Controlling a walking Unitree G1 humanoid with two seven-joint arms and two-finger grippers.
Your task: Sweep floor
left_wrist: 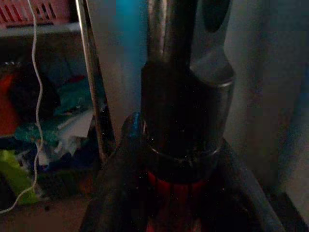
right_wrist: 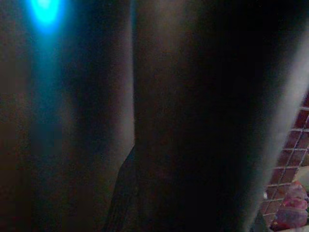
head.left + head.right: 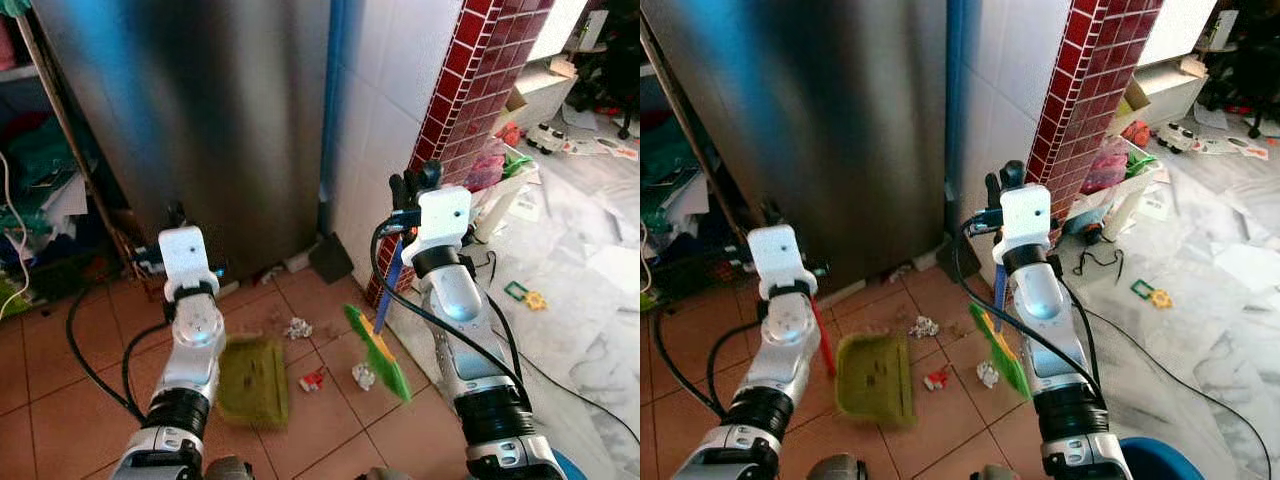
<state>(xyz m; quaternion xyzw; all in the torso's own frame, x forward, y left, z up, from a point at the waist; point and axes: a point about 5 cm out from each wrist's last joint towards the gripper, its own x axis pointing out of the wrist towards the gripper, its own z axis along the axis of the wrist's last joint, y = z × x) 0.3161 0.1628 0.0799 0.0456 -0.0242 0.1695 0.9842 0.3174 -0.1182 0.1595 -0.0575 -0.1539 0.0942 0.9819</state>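
Broom (image 3: 378, 350) is hanging from my right hand (image 3: 415, 190), which is gripping its blue handle, bristles just right of the green dustpan (image 3: 252, 380). My left hand (image 3: 172, 222) is clasping the dustpan's red handle, keeping its mouth toward the paper scraps (image 3: 298, 328) to catch them.

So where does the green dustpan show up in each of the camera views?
Left eye view: the green dustpan lies on the brown tiles, low and left of centre, beside the left arm.
Right eye view: the dustpan sits low and left of centre again.
Left wrist view: only its handle is in it.
Right wrist view: not in it.
Shared landmark: the red tiled pillar stands up and right of it in both eye views.
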